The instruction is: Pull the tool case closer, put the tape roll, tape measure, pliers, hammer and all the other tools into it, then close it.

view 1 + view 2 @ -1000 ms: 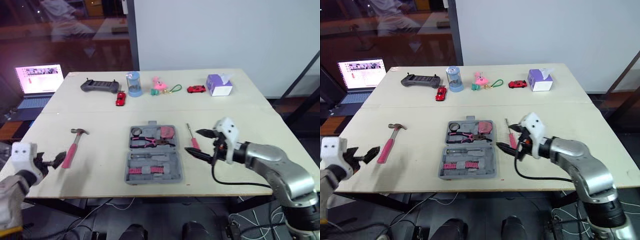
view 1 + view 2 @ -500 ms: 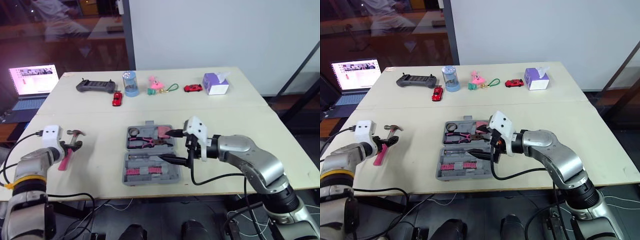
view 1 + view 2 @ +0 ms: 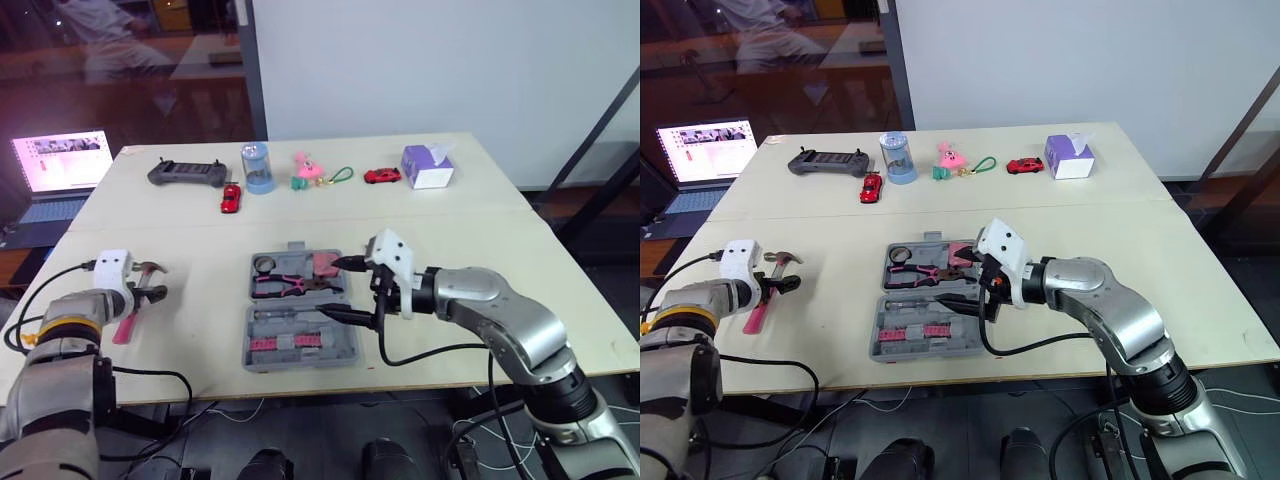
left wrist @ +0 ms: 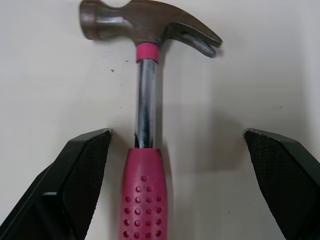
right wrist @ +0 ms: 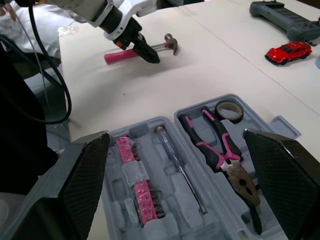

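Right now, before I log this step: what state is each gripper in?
Left gripper: open, the pink-handled steel claw hammer lies between its fingers, not gripped.
Right gripper: open, over the open grey plastic tool case, holding nothing.

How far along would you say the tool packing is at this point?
Done: the pliers, tape roll and pink tape measure lie in the open tool case. In hand: the left gripper straddles the hammer on the table, fingers open, not yet gripping. The right gripper hovers open over the case. Left: pack the hammer, close the case.
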